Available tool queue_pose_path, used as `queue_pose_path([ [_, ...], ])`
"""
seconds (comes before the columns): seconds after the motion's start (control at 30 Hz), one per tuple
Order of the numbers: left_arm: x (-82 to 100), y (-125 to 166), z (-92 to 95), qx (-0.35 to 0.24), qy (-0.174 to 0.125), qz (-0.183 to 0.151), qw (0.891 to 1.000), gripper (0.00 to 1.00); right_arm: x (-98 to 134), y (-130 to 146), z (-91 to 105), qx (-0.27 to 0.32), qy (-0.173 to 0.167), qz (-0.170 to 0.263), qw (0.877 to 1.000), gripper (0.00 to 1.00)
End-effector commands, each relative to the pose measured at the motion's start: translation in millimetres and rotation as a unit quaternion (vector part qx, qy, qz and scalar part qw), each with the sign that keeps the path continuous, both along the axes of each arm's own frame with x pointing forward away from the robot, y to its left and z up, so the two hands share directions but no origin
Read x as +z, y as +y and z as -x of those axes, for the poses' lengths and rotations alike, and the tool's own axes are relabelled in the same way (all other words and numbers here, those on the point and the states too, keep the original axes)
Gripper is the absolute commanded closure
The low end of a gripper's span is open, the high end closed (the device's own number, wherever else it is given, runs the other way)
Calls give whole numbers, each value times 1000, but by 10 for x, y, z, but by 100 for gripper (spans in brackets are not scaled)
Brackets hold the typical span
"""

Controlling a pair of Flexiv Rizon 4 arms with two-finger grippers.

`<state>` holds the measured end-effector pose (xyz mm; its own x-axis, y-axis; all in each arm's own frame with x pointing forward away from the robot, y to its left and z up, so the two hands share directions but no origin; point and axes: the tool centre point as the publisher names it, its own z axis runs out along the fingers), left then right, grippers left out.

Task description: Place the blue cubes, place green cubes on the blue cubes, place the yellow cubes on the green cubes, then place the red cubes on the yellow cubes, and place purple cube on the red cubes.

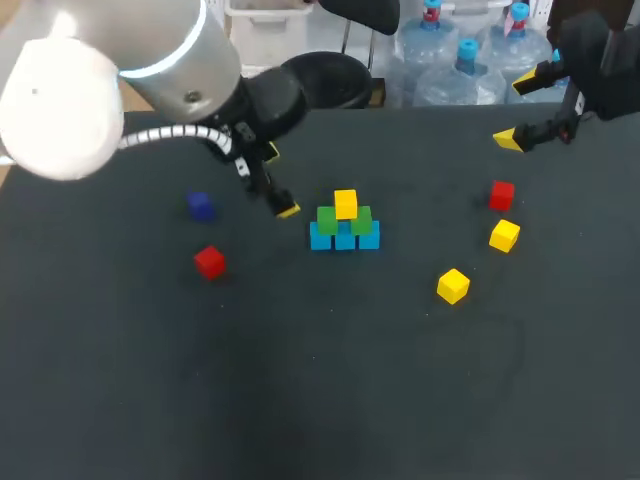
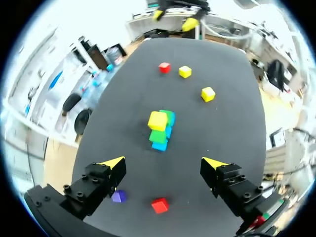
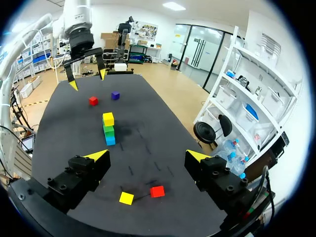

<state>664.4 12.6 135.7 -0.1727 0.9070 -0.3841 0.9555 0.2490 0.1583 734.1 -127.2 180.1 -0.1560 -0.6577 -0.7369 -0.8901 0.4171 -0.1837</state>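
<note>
Mid-table stands a stack: a row of blue cubes (image 1: pixel 345 238), two green cubes (image 1: pixel 344 221) on them, and a yellow cube (image 1: pixel 345 204) on top. My left gripper (image 1: pixel 279 181) hangs open just left of the stack, holding nothing; from the left wrist the stack (image 2: pixel 160 129) lies ahead of its fingers, and the purple cube (image 2: pixel 118 196) and a red cube (image 2: pixel 159 205) lie under it. My right gripper (image 1: pixel 517 110) is open and empty at the far right edge. Near it lie a red cube (image 1: pixel 502 195) and two yellow cubes (image 1: pixel 504 235) (image 1: pixel 453 285).
The purple cube (image 1: pixel 200 205) and the other red cube (image 1: pixel 209 261) lie left of the stack. In the right wrist view a yellow cube (image 3: pixel 126 198) and a red cube (image 3: pixel 157 191) lie below my right gripper (image 3: pixel 148 156), with the stack (image 3: pixel 108 128) farther ahead.
</note>
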Motion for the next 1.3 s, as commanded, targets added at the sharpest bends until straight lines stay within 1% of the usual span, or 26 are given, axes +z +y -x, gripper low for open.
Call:
queue_pose_path([
  [0.03,-54,-196,-184,-64,33,-65,995,0,-5,3,-4,0,0,0,1000,0],
  [0.07,-74,-220,-204,-79,38,-83,993,0,-5,3,-4,0,0,0,1000,0],
  [0.1,-82,-237,-226,-85,38,-93,991,0,-5,3,-4,0,0,0,1000,0],
  [0.17,-92,-267,-290,-96,51,-109,988,0,-5,3,-4,0,0,0,1000,0],
  [0.27,-90,-320,-345,-104,62,-127,984,0,-5,3,-4,0,0,0,1000,0],
  [0.33,-119,-370,-389,-108,66,-134,983,0,-5,3,-4,0,0,0,1000,0],
  [0.4,-163,-431,-418,-117,79,-144,979,0,-5,3,-4,0,0,0,1000,0],
  [0.47,-209,-513,-443,-123,89,-146,978,0,-5,3,-4,0,0,0,1000,0],
  [0.57,-274,-645,-463,-135,94,-149,975,0,-5,3,-4,0,0,0,1000,0],
  [0.8,-444,-821,-482,-135,97,-146,975,0,-5,3,-4,0,0,0,1000,0],
  [1.03,-573,-829,-486,-139,103,-154,973,0,-5,3,-4,0,0,0,1000,0],
  [1.3,-695,-754,-580,-128,104,-152,974,0,-5,3,-4,0,0,0,1000,0],
])
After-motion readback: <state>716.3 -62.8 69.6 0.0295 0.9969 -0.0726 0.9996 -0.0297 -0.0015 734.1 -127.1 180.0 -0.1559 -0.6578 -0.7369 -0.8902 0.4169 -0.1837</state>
